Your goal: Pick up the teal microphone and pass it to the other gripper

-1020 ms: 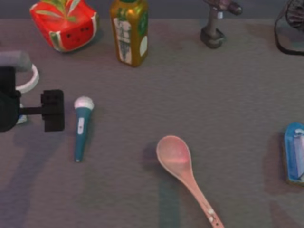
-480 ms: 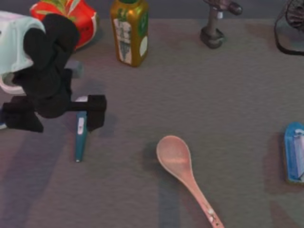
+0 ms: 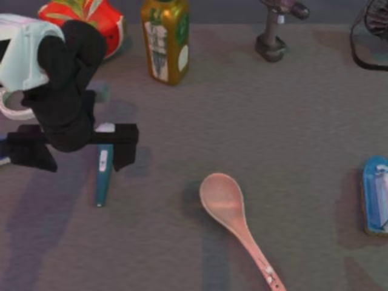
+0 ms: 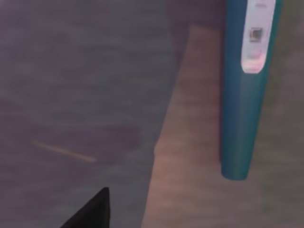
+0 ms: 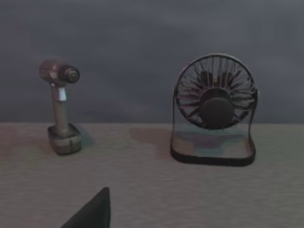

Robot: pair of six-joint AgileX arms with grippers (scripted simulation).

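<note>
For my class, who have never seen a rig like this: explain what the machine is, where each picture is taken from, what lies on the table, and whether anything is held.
It is a rendered two-armed AgileX robot at a table. One picture looks down from above; the others come from cameras on each wrist. From above, the left tool sits over the teal microphone, spread open and not gripping it. The left wrist view shows the handle lying on the table. The right arm is out of the overhead view; its camera faces a drill and a fan. Also there: a pink spoon, a yellow bottle, a red box, and a light-blue item.

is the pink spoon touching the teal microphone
Apart. The top view shows bare table between the pink spoon and the teal microphone.
</note>
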